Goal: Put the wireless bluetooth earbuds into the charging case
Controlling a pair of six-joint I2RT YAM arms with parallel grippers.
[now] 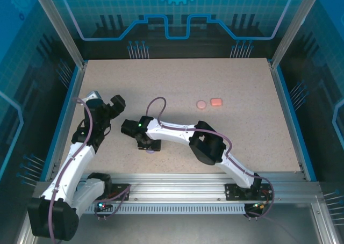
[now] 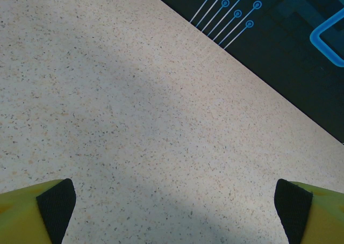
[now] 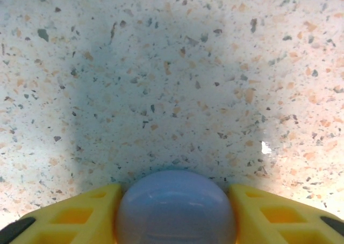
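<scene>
A lavender, pebble-shaped charging case (image 3: 175,212) lies closed on the speckled table, and my right gripper (image 3: 174,201) is shut on it, one yellow finger pressed against each side. From above, that gripper (image 1: 144,142) sits left of centre with a sliver of the purple case (image 1: 151,149) showing below it. My left gripper (image 1: 114,105) hovers open at the far left; its pads (image 2: 56,203) are spread wide over bare table. The tiny earbuds are out of view.
A round pale pink case (image 1: 201,104) and a coral-orange case (image 1: 216,101) lie side by side at the centre right of the table (image 1: 242,83). Blue rails edge the table on the left and right.
</scene>
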